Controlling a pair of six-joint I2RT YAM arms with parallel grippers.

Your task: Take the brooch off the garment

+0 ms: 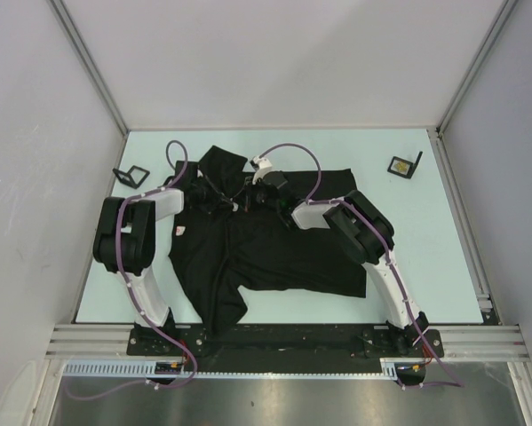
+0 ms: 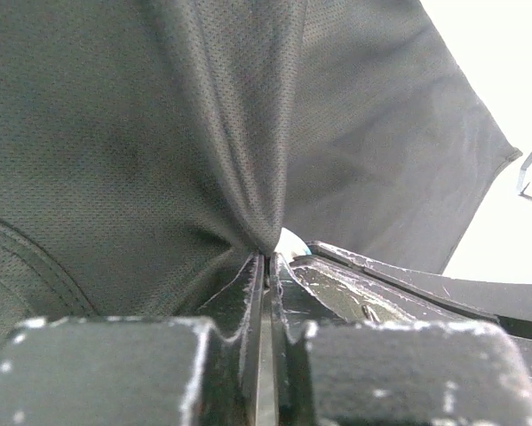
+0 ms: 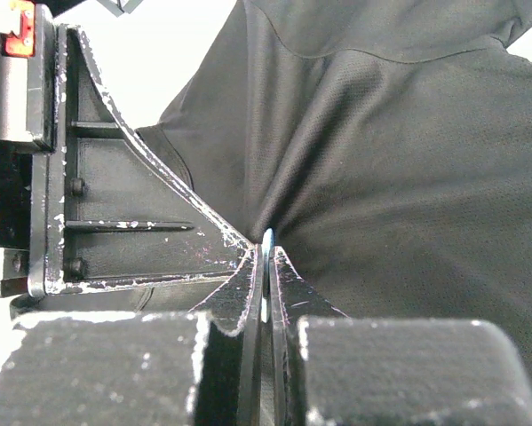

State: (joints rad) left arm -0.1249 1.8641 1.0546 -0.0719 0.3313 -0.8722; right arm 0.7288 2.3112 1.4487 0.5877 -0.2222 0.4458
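The garment, a black T-shirt, lies spread on the pale table, with a small white-and-red label at its neckline. Both grippers meet at its upper chest. In the left wrist view my left gripper is shut on a pinched fold of the garment, which rises tented from the jaws. A pale sliver of the brooch shows just beside that fold. In the right wrist view my right gripper is shut on the brooch, a thin pale-blue edge between the jaws, against the garment. Most of the brooch is hidden.
A small black frame stand sits at the table's back left. A small black holder with a yellowish card sits at the back right. Grey walls close in the table on three sides. The left gripper's finger crowds the right wrist view.
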